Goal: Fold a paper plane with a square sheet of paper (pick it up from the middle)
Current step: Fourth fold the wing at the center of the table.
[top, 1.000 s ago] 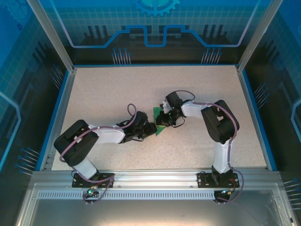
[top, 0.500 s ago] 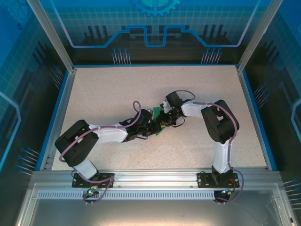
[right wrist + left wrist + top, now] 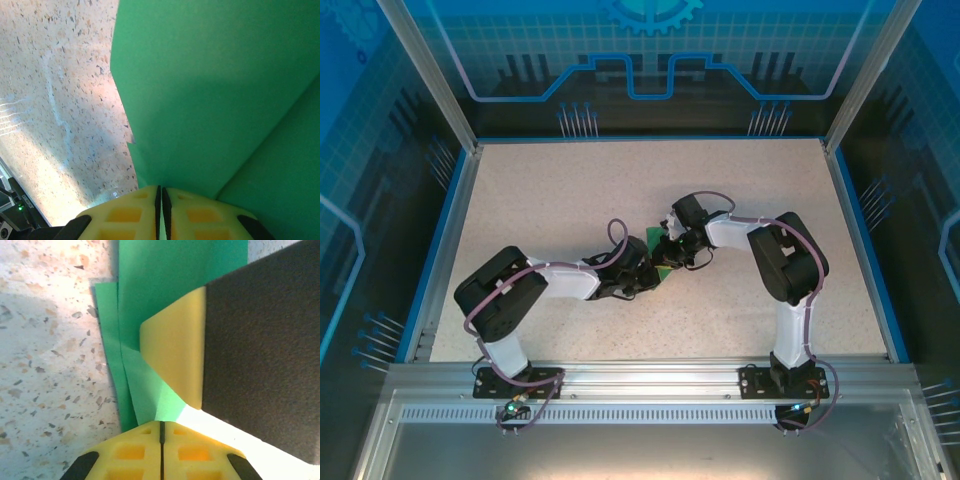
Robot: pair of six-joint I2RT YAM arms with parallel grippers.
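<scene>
Speckled tabletop (image 3: 570, 190), blue rim (image 3: 439, 250) around, creased green paper (image 3: 210, 90), left tool (image 3: 161, 424) shut at it and right tool (image 3: 160, 189) slightly open on it, close together.

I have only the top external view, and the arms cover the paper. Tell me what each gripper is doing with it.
Observer: In the left wrist view, the left gripper is closed to a thin seam, and the edge of the green paper runs in between its tips.
Operator: Now the right one.
Observer: The right wrist view has the right gripper slightly open on the paper.
Operator: Report the paper's state.
Observer: It is folded, not flat. The left wrist view shows overlapping layers with offset edges, and the speckled table is beside them.
</scene>
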